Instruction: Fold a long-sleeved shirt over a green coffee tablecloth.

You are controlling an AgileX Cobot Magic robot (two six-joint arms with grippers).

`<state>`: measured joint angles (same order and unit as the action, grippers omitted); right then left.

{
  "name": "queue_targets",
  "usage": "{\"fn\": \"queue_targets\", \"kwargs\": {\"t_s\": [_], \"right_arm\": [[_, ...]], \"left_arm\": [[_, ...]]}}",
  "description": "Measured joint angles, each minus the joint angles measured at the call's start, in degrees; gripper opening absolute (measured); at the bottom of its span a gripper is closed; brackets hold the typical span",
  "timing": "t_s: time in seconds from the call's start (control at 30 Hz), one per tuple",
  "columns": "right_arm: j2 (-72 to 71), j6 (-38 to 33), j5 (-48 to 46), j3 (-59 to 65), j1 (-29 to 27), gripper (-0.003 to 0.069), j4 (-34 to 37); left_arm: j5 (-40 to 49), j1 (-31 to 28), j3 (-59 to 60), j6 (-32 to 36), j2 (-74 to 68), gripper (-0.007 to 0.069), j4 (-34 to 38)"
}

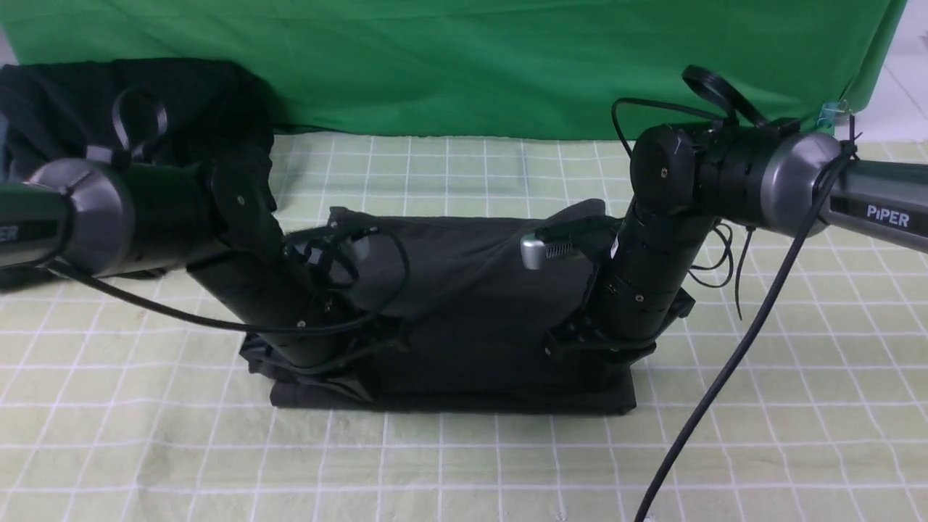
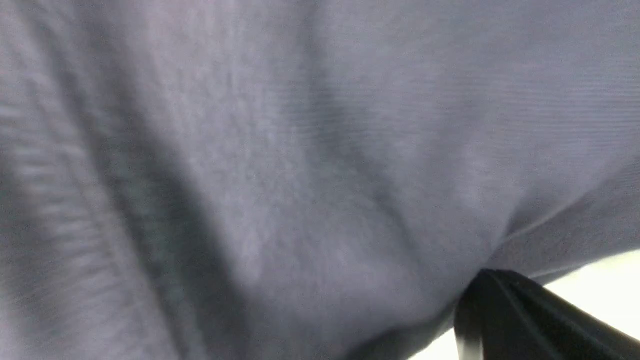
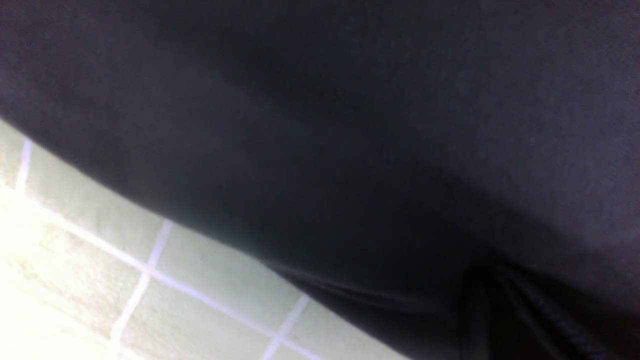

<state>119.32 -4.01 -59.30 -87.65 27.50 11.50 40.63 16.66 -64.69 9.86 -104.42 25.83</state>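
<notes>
Long-sleeved shirt [image 1: 471, 304], soft charcoal knit, sits mid green coffee tablecloth [image 1: 464, 464] (pale, thin white grid) as a rough rectangle, its upper layer raised and creased. Left tool [image 2: 500, 310] is shut but empty and right tool [image 3: 500, 300] looks clamped onto shirt fabric, though the close views are blurry. Plain green backdrop [image 1: 449, 65] behind.

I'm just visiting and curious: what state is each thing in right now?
long-sleeved shirt: partly folded, far part lying on the cloth.
green coffee tablecloth: spread flat under the shirt.
left gripper: jaws shut, empty.
right gripper: jaws shut on the shirt.
dark garment pile: heaped at the far left.
</notes>
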Motion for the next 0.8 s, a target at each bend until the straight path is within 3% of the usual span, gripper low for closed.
{"fn": "queue_targets", "kwargs": {"t_s": [0.23, 0.47, 0.57, 0.8], "right_arm": [[-10.1, 1.9, -1.2, 0.6, 0.0, -0.0001, -6.8], [-28.3, 2.7, 0.8, 1.3, 0.0, -0.0001, -7.4], [-37.4, 2.8, 6.0, 4.7, 0.0, -0.0001, -7.7], [-66.8, 4.0, 35.0, 27.1, 0.0, -0.0001, -11.5]], "left_arm": [[-0.8, -6.0, -1.4, -0.7, 9.5, -0.0004, -0.8], [9.0, -15.1, -5.7, 0.9, 12.3, -0.0004, -0.4], [11.7, -17.3, -5.5, 2.4, 14.6, -0.0004, -0.5], [5.3, -18.6, 4.6, 5.6, 33.7, -0.0004, 0.8]]}}
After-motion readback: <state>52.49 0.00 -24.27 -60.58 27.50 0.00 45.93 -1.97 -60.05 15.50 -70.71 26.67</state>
